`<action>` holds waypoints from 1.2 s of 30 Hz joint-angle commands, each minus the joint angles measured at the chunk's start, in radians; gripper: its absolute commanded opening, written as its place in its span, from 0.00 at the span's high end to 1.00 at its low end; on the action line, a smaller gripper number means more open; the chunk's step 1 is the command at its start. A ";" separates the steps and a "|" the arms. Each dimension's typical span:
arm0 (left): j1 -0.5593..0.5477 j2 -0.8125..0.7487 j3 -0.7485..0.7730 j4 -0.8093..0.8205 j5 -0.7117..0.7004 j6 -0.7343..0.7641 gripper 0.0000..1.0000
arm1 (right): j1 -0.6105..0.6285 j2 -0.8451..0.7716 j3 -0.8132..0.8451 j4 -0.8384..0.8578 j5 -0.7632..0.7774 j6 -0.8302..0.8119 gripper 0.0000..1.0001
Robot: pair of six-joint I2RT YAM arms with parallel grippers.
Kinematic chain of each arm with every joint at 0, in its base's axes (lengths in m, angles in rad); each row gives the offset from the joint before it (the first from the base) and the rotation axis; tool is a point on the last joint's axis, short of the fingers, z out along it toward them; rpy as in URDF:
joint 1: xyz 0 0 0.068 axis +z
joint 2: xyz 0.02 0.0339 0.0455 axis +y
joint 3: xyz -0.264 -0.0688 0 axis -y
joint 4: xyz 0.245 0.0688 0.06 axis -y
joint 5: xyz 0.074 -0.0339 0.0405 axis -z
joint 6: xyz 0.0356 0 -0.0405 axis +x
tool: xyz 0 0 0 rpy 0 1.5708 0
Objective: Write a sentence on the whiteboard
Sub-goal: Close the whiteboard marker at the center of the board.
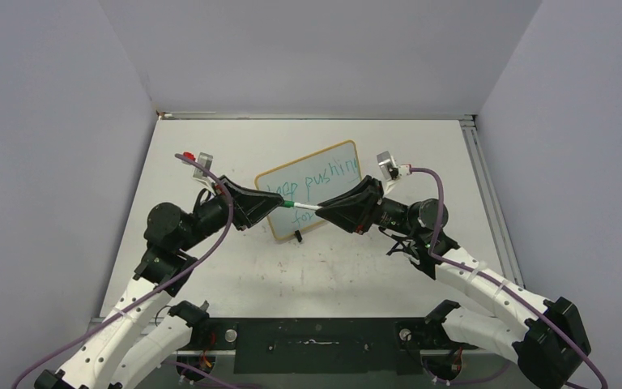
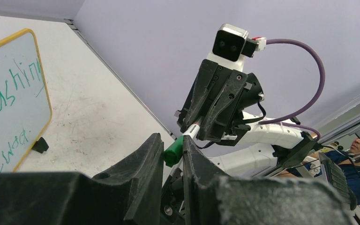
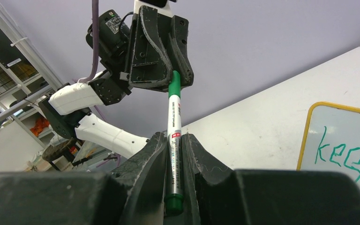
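The whiteboard (image 1: 308,156), tan-framed, stands tilted at mid-table. The sentence (image 1: 328,180) is teal-green: "keep pushing", with a second line partly hidden behind the grippers. My right gripper (image 1: 324,209) is shut on a silver-white marker (image 1: 306,207) and holds it level above the table in front of the board. My left gripper (image 1: 279,203) faces it and is shut on the marker's green cap (image 1: 289,203). The left wrist view shows the cap (image 2: 173,151) between my fingers. The right wrist view shows the marker barrel (image 3: 174,117) in my jaws and the cap (image 3: 174,84) in the left gripper (image 3: 161,47).
A black clip foot (image 1: 297,237) holds the board's near edge and also shows in the left wrist view (image 2: 40,145). Grey walls enclose the table on three sides. A metal rail (image 1: 486,186) runs along the right edge. Purple cables loop over both wrists.
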 commanded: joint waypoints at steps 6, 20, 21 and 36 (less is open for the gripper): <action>0.000 0.010 -0.040 0.157 0.125 -0.026 1.00 | 0.002 0.012 0.025 0.056 0.011 -0.004 0.95; -0.001 0.009 -0.100 0.209 0.191 -0.021 1.00 | 0.015 0.048 0.018 0.131 0.008 0.037 0.95; -0.003 0.011 -0.101 0.214 0.192 -0.024 1.00 | 0.016 0.049 0.019 0.131 0.008 0.036 0.95; -0.041 0.023 -0.132 0.234 0.198 -0.024 1.00 | 0.028 0.065 0.026 0.129 0.022 0.033 0.95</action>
